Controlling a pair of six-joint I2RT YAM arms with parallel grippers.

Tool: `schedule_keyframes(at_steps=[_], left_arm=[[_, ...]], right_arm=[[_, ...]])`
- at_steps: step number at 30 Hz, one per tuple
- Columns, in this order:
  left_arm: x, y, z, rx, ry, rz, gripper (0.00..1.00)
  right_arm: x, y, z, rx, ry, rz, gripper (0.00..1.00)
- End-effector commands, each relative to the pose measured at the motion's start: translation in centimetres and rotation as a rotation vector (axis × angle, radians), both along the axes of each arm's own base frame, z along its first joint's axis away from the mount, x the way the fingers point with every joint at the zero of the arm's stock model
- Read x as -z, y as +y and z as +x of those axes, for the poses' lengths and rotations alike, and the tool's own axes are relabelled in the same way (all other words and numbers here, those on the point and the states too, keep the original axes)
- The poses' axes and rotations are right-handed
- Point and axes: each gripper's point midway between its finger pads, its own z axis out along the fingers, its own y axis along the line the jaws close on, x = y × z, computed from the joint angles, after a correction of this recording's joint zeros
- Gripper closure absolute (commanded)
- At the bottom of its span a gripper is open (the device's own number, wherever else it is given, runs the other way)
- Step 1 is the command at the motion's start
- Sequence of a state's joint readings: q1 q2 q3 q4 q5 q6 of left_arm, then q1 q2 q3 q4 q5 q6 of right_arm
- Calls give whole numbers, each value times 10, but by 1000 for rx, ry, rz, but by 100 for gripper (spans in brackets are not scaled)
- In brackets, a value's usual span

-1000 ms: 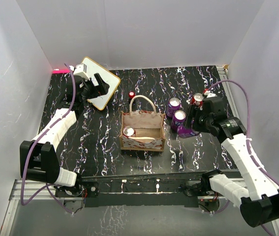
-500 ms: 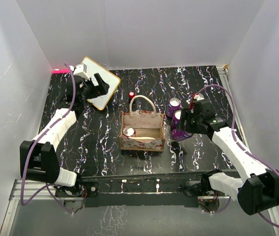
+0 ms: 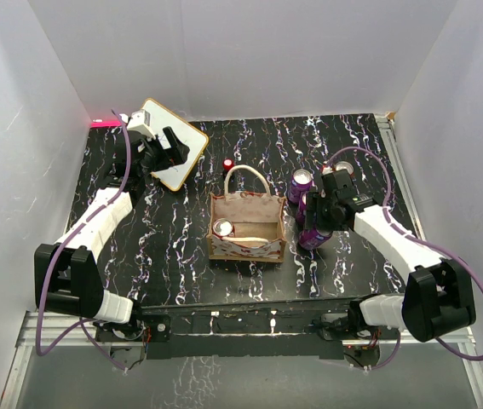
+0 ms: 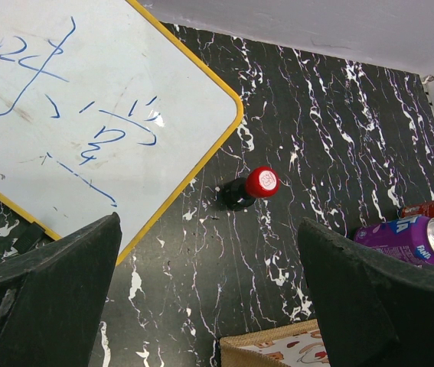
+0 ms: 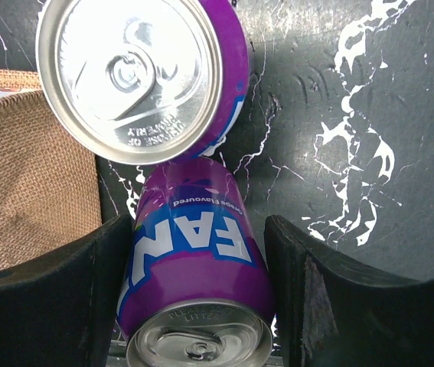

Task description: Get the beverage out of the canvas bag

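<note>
Inspection of present state, largest item first.

1. Table [image 3: 181, 256]: black marbled surface carrying all items.
2. Canvas bag [image 3: 245, 247]: upright at centre, mouth open, handle raised at the far side.
3. Whiteboard [image 4: 86, 99]: far left, yellow-edged, blue marks on it.
4. Left gripper [image 4: 209, 225]: fingers spread wide with nothing between them, poised over the whiteboard's edge, well away from the bag.
5. Right gripper [image 5: 199, 252]: clamped on the held purple can [image 5: 194, 267], both fingers pressed against its sides. It is outside the bag, just right of it.
6. Standing purple can [image 5: 136, 73]: touching or just beside the held one. A red can [image 3: 342, 169] stands near, further back.
7. Remaining cans [image 3: 223, 227]: another purple one behind the standing one, and one inside the bag, left end, top up. The task is judged not finished.
8. Small bottle [image 4: 261, 182]: red cap, behind the bag.

Step in hand, as judged: setting the held can down beside the others. Recommended: bring it flat and upright, keep it off its neighbour, release only once it is seated, then lift straight away.

Not verifiable: whether the held can's base meets the table, since the top view has the gripper covering it. The red can is cut off at the frame edge in the left wrist view.
</note>
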State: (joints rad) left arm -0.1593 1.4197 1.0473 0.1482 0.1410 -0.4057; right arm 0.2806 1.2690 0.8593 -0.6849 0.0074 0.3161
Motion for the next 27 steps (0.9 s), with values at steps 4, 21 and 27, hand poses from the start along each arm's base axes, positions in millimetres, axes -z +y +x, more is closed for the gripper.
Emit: schedule_keyframes(at_steps=[4,21,27], left_arm=[[-22,-1,5,3,-47,-20,3],[-20,-1,6,2,-41,-19,3],[-18,-1,6,3,-37,-21,3]], right_arm=[[-32,7,37,-26,-132,-8,90],[-13,17,38,-67,-80,-68,43],[-21,17,39,-77,-105,-64,20]])
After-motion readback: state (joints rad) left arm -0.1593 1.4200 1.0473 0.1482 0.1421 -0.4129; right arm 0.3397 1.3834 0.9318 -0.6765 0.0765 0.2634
